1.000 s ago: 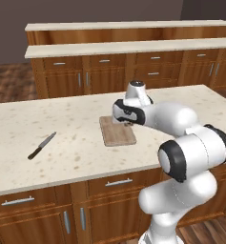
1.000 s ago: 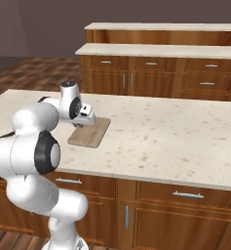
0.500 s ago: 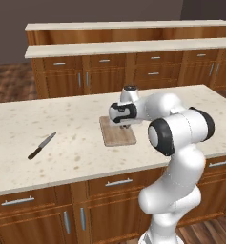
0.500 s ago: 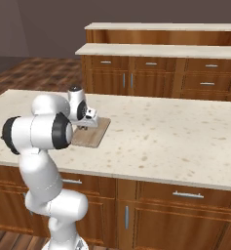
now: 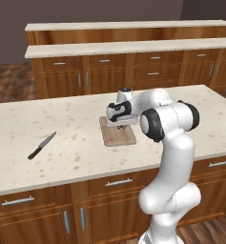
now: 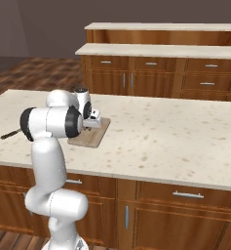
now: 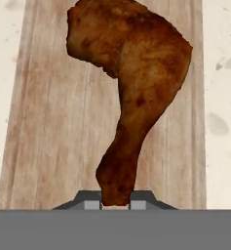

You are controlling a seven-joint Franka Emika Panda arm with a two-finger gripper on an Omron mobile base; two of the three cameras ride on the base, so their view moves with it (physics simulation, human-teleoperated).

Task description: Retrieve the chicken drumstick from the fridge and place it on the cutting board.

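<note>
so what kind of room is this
A kitchen, rendered: a speckled stone counter over wooden cabinets, with a cutting board, a knife, and a chicken drumstick above the board.

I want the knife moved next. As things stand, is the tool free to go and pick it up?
Probably not yet. The tool is shut on the chicken drumstick above the cutting board. The knife lies apart on open counter with nothing around it, so the way looks free once the drumstick is let go.
</note>
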